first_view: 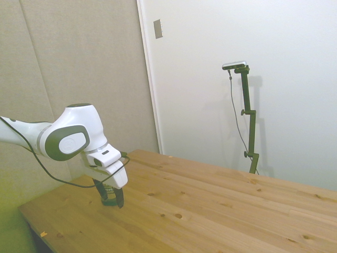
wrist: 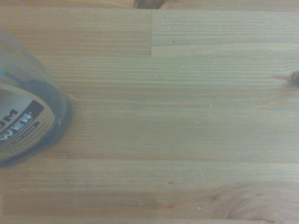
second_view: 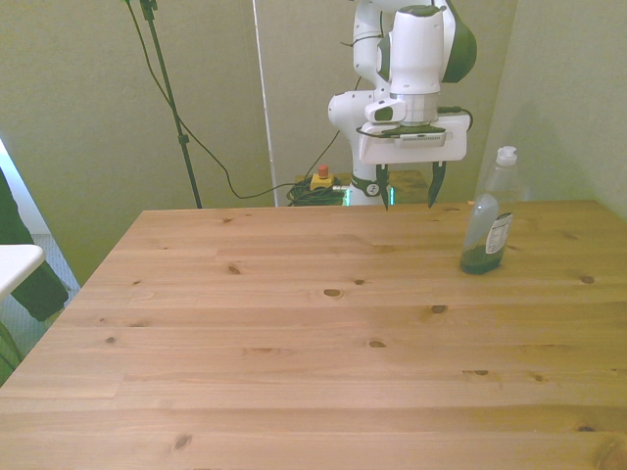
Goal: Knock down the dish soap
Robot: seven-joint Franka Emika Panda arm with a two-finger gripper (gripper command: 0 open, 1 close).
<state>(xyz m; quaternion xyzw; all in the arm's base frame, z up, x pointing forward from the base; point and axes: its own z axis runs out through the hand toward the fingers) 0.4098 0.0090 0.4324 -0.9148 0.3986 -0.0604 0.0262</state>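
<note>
The dish soap [second_view: 487, 217] stands upright on the wooden table [second_view: 294, 333] near the front view's right edge, a clear bottle with a white cap, a white label and green liquid at its base. My gripper [second_view: 407, 188] hangs open just above the table's far edge, to the front view's left of the bottle and apart from it. From the side, the gripper [first_view: 111, 196] covers most of the dish soap [first_view: 108, 201], and only its green base shows. The wrist view catches the dish soap [wrist: 25, 116] at the picture's border, over bare wood.
The table [first_view: 210, 211] stretches wide in front of the gripper with only wood grain and knots on it. A yellow box with a red button [second_view: 320, 178] and cables lie behind the table. White walls close in behind.
</note>
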